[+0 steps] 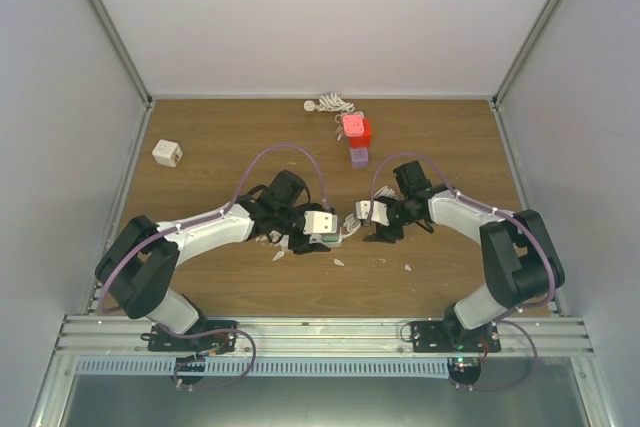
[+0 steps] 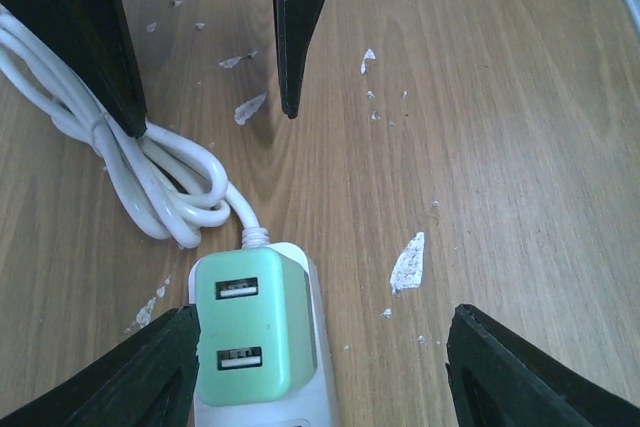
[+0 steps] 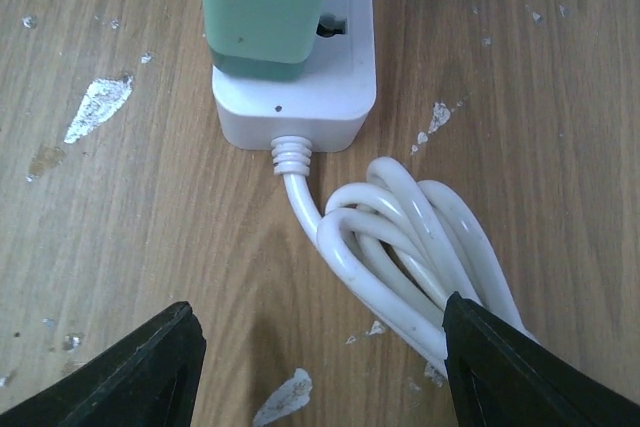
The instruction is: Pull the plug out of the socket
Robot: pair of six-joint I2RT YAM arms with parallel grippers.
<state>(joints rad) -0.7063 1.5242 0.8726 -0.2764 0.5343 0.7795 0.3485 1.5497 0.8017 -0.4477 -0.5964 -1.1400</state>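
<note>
While green plug (image 2: pixel 245 322) sits in white socket (image 2: pixel 318 392), lower left of L wrist view, L gripper (image 2: pixel 325 332) is spread wide around it. R gripper (image 3: pixel 318 312) also spread, cable coil (image 3: pixel 420 237) nearby.

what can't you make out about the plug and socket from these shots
Plug prongs: buried in the socket strip, every view.
Strip's far end: cut by left wrist's bottom edge, right wrist's top edge.
Top view: plug and strip too small to judge seating.
</note>
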